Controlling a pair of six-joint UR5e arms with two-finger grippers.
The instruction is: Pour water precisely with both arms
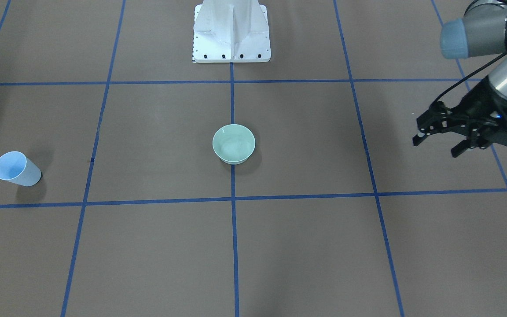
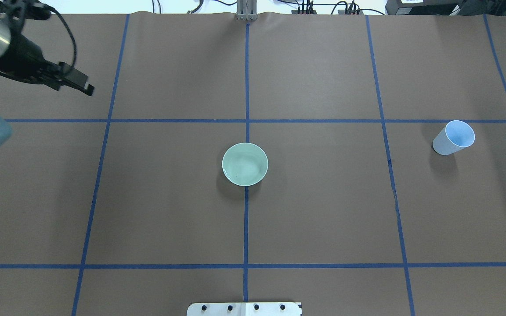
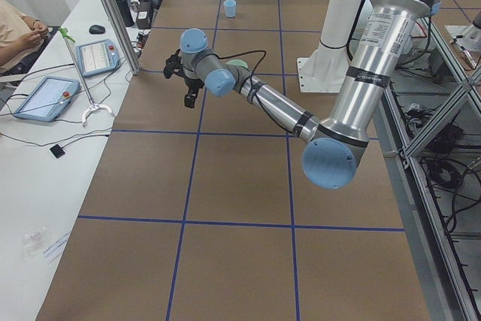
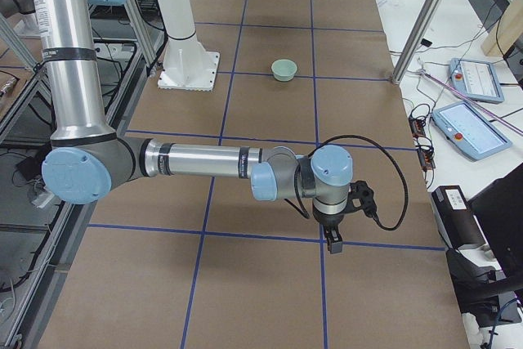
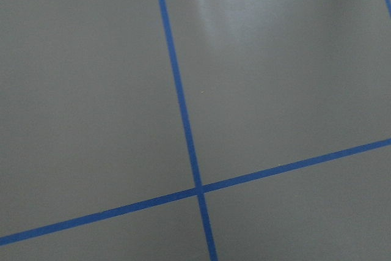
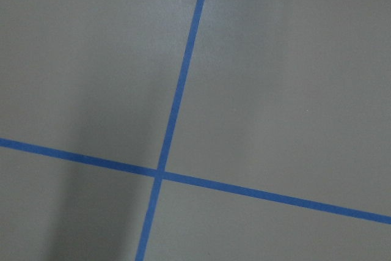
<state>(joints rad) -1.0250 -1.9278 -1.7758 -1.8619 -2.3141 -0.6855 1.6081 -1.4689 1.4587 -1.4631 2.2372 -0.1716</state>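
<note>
The green bowl (image 1: 233,143) sits on a blue tape line (image 1: 233,220); the pale blue cup (image 1: 16,169) stands well apart from it, toward the robot's right; the left gripper (image 1: 436,146) hovers well off the bowl's opposite side, jaws spread, empty; the right gripper (image 4: 333,241) (seen only side-on) hangs far from the bowl, empty, and I cannot tell whether its jaws are open.

Brown table (image 2: 323,219) gridded with blue tape (image 2: 314,120). Pale green bowl (image 2: 245,164) sits dead centre, right on the middle tape line. Light blue cup (image 2: 453,138) stands way off on the robot's right. White pedestal (image 1: 231,31) at the robot's edge.
</note>
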